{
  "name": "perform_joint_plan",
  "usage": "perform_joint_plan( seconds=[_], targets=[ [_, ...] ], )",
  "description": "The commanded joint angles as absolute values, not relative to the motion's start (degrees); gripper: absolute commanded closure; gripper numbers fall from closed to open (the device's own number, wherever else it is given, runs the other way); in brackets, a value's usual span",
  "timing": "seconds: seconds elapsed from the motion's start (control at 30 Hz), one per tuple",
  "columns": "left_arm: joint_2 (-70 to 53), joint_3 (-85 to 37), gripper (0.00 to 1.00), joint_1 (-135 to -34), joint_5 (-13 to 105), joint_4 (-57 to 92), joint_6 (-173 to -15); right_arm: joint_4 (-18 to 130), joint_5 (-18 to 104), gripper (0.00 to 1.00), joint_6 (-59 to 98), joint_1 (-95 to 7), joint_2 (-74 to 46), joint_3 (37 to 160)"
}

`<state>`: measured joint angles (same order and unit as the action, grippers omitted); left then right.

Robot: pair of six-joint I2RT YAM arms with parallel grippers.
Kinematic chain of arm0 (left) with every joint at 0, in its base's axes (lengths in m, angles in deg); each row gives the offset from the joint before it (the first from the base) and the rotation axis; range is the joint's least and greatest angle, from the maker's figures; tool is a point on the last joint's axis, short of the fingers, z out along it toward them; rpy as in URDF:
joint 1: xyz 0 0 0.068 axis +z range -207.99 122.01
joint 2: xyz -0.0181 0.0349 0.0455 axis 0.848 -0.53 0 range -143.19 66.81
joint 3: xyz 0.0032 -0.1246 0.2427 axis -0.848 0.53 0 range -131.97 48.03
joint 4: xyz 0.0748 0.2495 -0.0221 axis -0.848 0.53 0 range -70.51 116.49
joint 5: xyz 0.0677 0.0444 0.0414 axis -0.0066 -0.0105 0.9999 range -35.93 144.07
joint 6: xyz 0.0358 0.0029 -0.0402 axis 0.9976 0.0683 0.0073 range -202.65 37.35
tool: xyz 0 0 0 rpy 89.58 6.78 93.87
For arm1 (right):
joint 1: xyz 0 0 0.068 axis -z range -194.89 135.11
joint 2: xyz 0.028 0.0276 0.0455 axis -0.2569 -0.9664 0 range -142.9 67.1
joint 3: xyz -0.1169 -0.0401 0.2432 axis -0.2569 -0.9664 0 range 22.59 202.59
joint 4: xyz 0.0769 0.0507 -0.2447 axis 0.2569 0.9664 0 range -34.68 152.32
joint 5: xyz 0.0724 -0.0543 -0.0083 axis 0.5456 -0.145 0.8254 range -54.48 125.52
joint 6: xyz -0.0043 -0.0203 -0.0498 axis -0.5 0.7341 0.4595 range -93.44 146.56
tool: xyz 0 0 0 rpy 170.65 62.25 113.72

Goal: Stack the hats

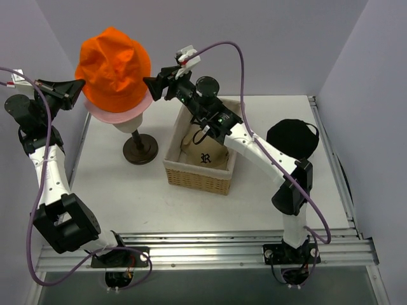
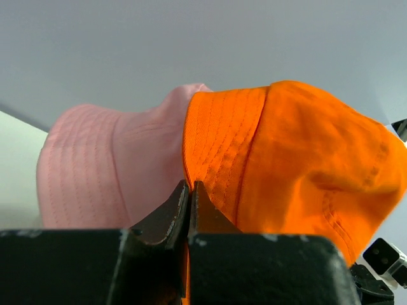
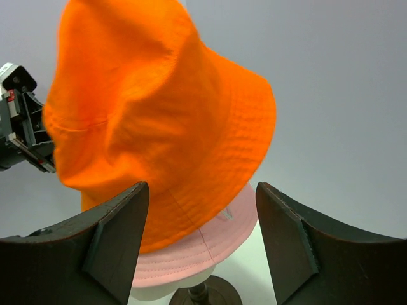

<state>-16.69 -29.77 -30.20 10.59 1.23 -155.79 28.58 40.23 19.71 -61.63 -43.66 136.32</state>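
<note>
The orange bucket hat sits over the pale pink bucket hat on the mannequin head. My left gripper is at the orange hat's left brim; in the left wrist view its jaws are shut with the orange brim pinched between them, and the pink hat is beside it. My right gripper is open and empty just right of the orange hat, with the pink brim showing below. The tan cap with a dark "R" lies in the basket. The black cap lies at the right.
The mannequin head stands on a dark round-footed stand at the left middle of the table. The woven basket stands in the middle. Grey walls close in at the back and both sides. A metal rail runs along the near edge.
</note>
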Motion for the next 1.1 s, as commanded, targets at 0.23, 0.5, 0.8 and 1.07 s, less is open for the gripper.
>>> perform_joint_plan(
  seconds=[0.23,0.5,0.8,1.07],
  targets=[
    [-11.94,-25.18,0.98,-28.81,12.15,0.69,-155.07,22.45,38.58,0.38,6.35,-57.08,-41.96,137.27],
    [-13.07,-26.15,0.98,-28.9,11.53,-0.9,-155.51,22.27,54.76,0.5,-2.18,-53.21,-53.29,150.45],
    [-15.98,-26.94,0.98,-28.9,11.45,-4.5,-158.32,23.86,58.71,0.51,-4.82,-52.24,-57.7,153.37],
    [-17.21,-27.11,0.98,-29.34,11.71,-5.65,-158.24,20.79,61.71,0.61,-7.98,-51.8,-56.56,147.66]
  ],
)
